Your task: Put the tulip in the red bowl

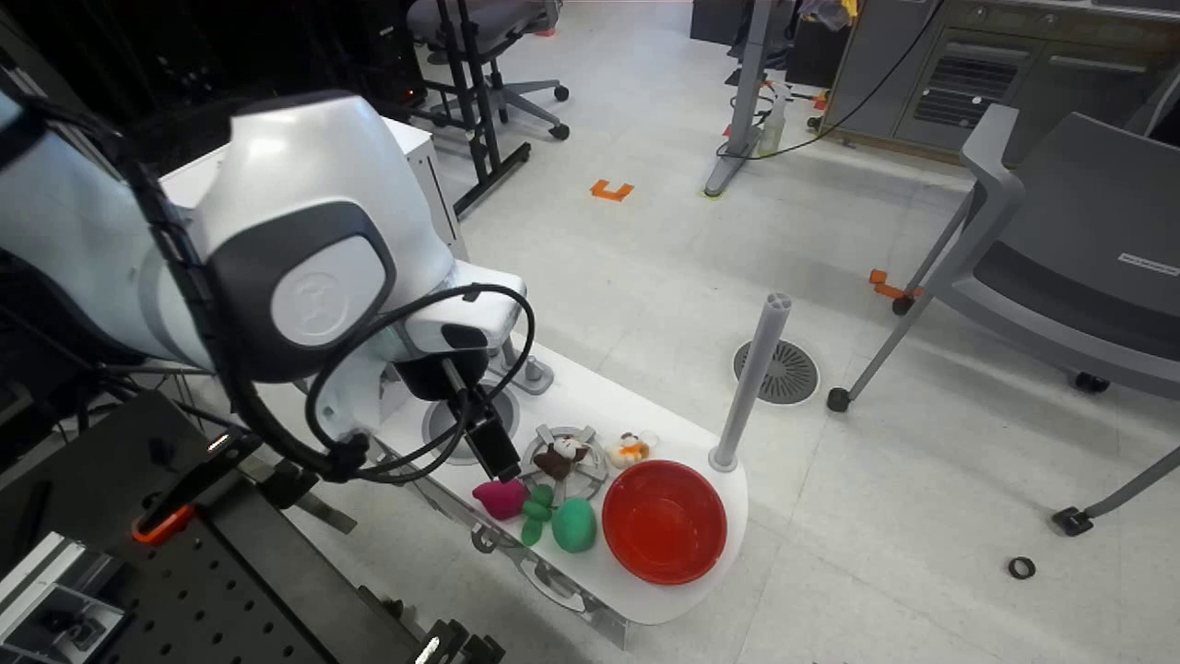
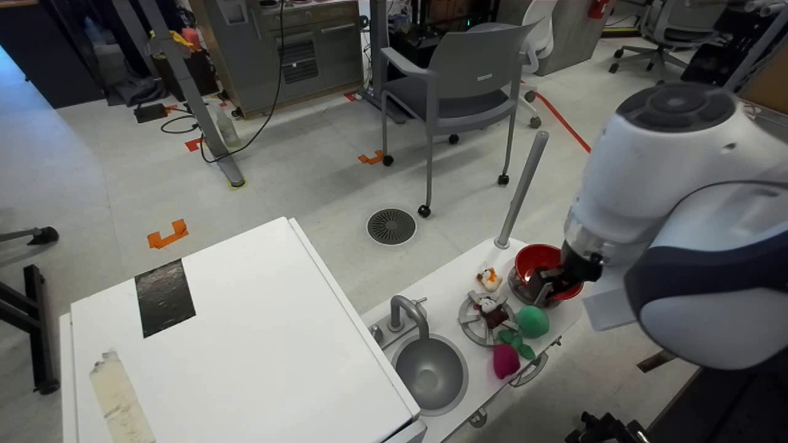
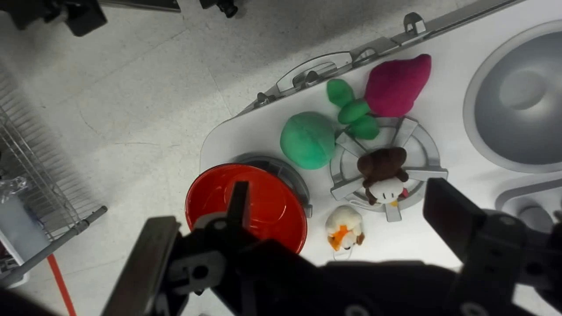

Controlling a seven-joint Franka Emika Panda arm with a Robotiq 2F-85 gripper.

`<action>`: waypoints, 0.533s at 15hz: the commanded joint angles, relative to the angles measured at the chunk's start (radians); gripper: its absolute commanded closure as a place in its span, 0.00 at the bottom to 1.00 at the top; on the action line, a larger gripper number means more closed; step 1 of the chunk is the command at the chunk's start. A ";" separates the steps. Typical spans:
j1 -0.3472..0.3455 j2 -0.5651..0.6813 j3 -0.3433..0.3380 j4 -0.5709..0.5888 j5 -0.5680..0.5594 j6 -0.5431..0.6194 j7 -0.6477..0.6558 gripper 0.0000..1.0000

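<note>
The tulip, a magenta-pink plush flower head, lies on the white counter near its front edge. It shows in both exterior views [image 1: 501, 499] [image 2: 506, 361] and at the upper right of the wrist view [image 3: 397, 85]. The red bowl [image 1: 664, 521] sits at the counter's rounded end, over a grey burner; it also shows in the wrist view [image 3: 274, 197]. My gripper [image 2: 545, 289] hides part of the bowl [image 2: 537, 255] in an exterior view. In the wrist view my gripper [image 3: 338, 193] is open and empty above the counter, one finger overlapping the bowl in the picture.
Bright green leaf pieces [image 3: 353, 110] lie against the tulip. A green ball-like toy [image 3: 308, 140] lies between them and the bowl. A brown-and-white toy [image 3: 383, 175] lies on a burner, a cream toy [image 3: 344, 228] beside it. A grey basin [image 2: 431, 373] and upright post [image 2: 523, 191] stand on the counter.
</note>
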 commanded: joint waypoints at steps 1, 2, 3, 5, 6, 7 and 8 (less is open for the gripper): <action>-0.022 0.240 0.059 0.254 0.062 -0.086 0.021 0.00; -0.035 0.290 0.083 0.312 0.078 -0.117 0.012 0.00; -0.042 0.341 0.102 0.372 0.087 -0.157 0.002 0.00; -0.043 0.443 0.119 0.491 0.103 -0.235 0.016 0.00; -0.044 0.491 0.124 0.549 0.106 -0.275 0.021 0.00; -0.046 0.536 0.130 0.605 0.112 -0.311 0.027 0.00; -0.047 0.579 0.136 0.664 0.114 -0.352 0.032 0.00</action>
